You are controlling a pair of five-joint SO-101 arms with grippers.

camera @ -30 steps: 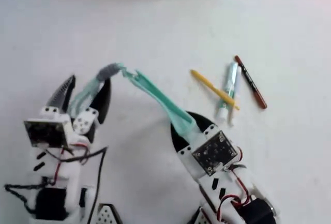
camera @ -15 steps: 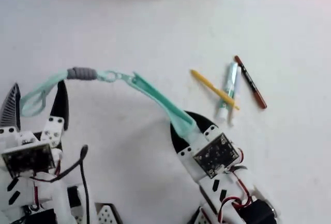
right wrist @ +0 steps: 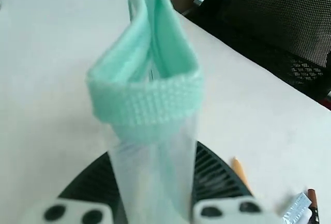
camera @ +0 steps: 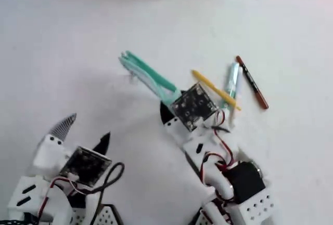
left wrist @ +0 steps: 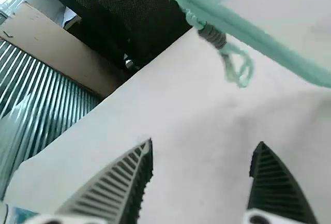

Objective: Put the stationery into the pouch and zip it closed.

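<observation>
While the right gripper [camera: 167,102] is pinching one end of the mint pouch [camera: 148,74], likely steadying it for loading, the left gripper [camera: 86,130] is hanging spread and empty, well apart. A pencil [camera: 213,89], a pen [camera: 252,82] and a tube [camera: 230,85] are lying outside it on the table [camera: 156,22].

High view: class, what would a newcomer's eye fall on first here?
The mint-green pouch stands out near the middle of the white table, clamped in the right end effector. Beside it lie a yellow pencil, a pale green tube and a brown pen, all outside the pouch. The left end effector sits open near the table's front left, holding nothing.
</observation>
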